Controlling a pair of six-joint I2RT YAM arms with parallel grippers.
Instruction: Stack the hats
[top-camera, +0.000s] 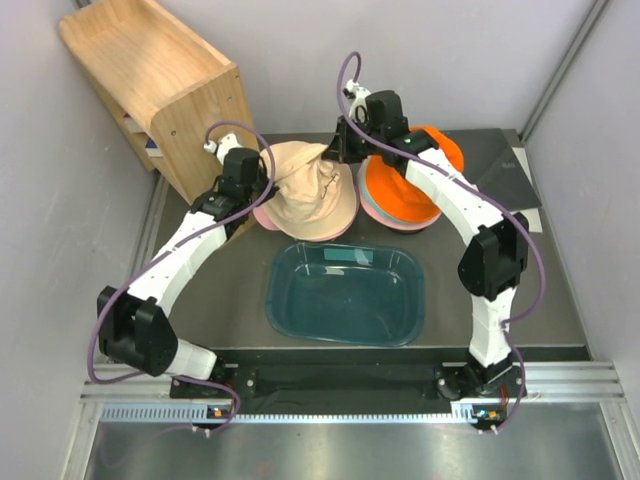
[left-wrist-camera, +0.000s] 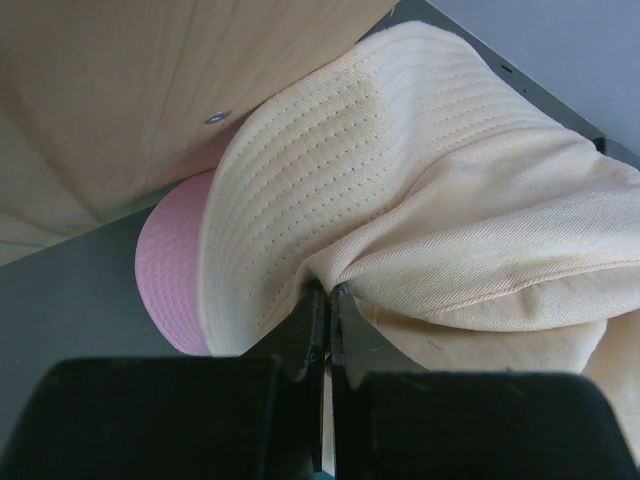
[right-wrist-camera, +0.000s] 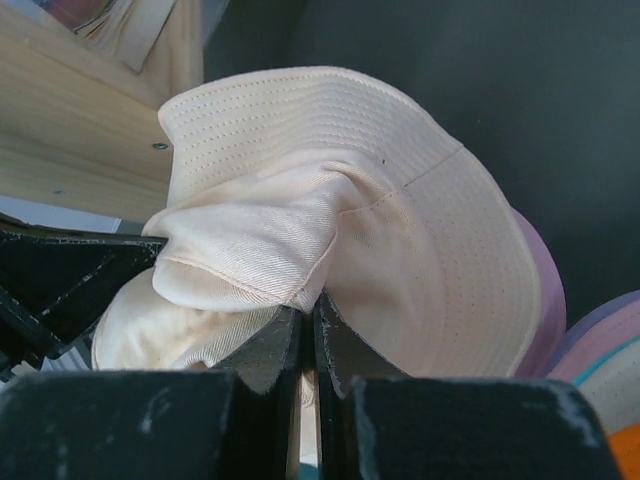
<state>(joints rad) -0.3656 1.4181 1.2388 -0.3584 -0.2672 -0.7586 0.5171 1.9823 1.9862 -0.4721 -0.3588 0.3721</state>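
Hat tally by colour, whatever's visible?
Beige hat: 1
Pink hat: 2
Orange hat: 1
Lavender hat: 1
Teal hat: 1
Total: 6 showing; the stack may hide more.

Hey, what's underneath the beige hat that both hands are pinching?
A pink hat: only its brim edge shows past the beige hat. The rest of it, and anything further beneath, is covered by the beige fabric.

Left arm (top-camera: 185, 250), right arm (top-camera: 455, 200): white link shells, black joint housings. Purple cable (top-camera: 92, 345) loops along each. Left hand (left-wrist-camera: 327, 290), right hand (right-wrist-camera: 310, 310): black, blocky.
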